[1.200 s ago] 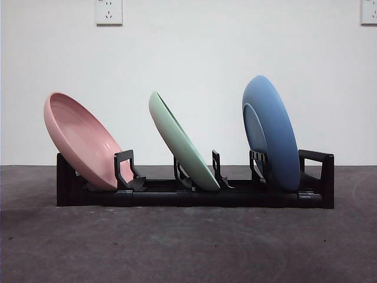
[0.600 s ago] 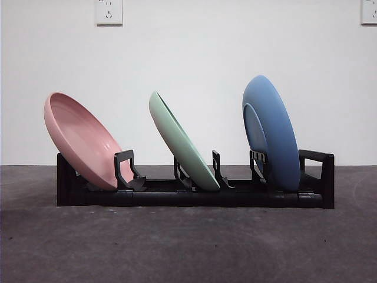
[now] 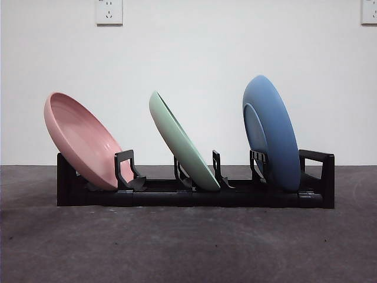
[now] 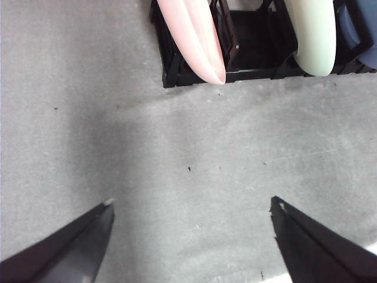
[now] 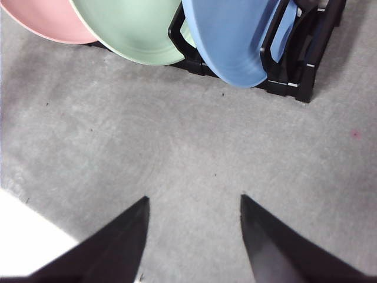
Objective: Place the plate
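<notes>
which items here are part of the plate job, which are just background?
Job: pink plate, green plate, blue plate, all leaning in the black rack; left tool and right tool, both open, empty.
Background: wall sockets, grey table.

Bare lab bench, white wall (image 3: 194, 53), sockets (image 3: 109, 11)

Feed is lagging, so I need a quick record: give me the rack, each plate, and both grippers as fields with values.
rack: black dish rack on the grey table
pink plate: slotted at one end, leaning
green plate: middle slot, leaning the same way
blue plate: other end, nearly upright
left gripper: open, empty, above the table near the pink plate's end
right gripper: open, empty, above the table near the blue plate's end
</notes>
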Controlling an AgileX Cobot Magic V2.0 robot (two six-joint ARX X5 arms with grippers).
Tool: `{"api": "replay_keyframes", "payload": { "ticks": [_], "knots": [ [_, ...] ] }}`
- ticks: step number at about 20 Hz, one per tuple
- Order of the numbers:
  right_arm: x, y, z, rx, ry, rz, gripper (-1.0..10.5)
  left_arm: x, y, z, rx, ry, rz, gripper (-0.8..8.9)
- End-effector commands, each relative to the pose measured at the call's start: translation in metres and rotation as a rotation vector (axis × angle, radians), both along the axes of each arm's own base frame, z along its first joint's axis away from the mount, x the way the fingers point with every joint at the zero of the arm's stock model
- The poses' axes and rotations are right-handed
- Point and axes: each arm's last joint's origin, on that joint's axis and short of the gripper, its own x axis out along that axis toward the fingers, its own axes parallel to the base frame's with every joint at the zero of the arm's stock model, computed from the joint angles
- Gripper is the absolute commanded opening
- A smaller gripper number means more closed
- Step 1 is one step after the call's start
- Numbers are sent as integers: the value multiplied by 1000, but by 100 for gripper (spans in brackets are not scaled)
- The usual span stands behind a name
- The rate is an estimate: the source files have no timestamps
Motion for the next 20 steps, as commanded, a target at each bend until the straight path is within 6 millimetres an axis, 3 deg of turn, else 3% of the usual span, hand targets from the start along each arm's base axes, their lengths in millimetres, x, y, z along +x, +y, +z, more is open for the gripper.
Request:
{"api": "replay_keyframes", "payload": {
  "ticks": [1, 4, 11, 15, 20],
  "knots": [
    [9, 4, 10, 24, -9, -16, 259, 0, 0, 7, 8, -42, -12, 437],
    [36, 11, 24, 43, 39, -33, 258, -2, 0, 8, 8, -48, -12, 437],
    [121, 37, 49, 41, 72, 13, 255, -2, 0, 8, -1, -46, -1, 437],
    [162, 55, 43, 40, 61, 47, 255, -1, 0, 8, -1, -50, -1, 437],
    [190, 72, 21, 36, 71, 76, 255, -1, 0, 8, -1, -51, -1, 438]
  ]
}}
